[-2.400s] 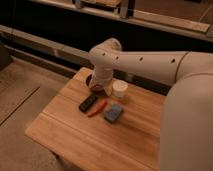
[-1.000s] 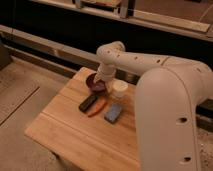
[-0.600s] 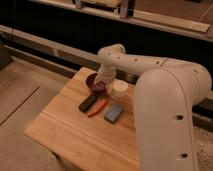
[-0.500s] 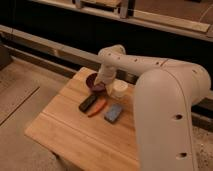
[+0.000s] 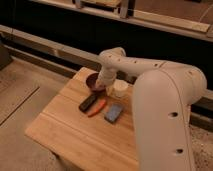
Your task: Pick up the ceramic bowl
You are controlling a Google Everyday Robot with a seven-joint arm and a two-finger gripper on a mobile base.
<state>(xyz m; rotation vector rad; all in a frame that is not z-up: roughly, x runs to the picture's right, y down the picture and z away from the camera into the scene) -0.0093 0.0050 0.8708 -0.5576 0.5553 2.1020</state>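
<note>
Bowl (image 5: 92, 80), dark maroon, sits near the far edge of the table (image 5: 60, 137), just beside a white cup (image 5: 120, 89). The gripper (image 5: 101, 87) is at its right rim; open or clamped, I cannot tell. A shallow rim hold could slip, or the wrist could topple the cup.

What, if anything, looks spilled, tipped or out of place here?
Nothing stands out. The ceramic bowl and the white cup sit upright on the wooden table, with a black object, an orange item and a blue-grey item lying flat beside them. No spill shows. The pincer sits at the bowl's cup-side rim.
</note>
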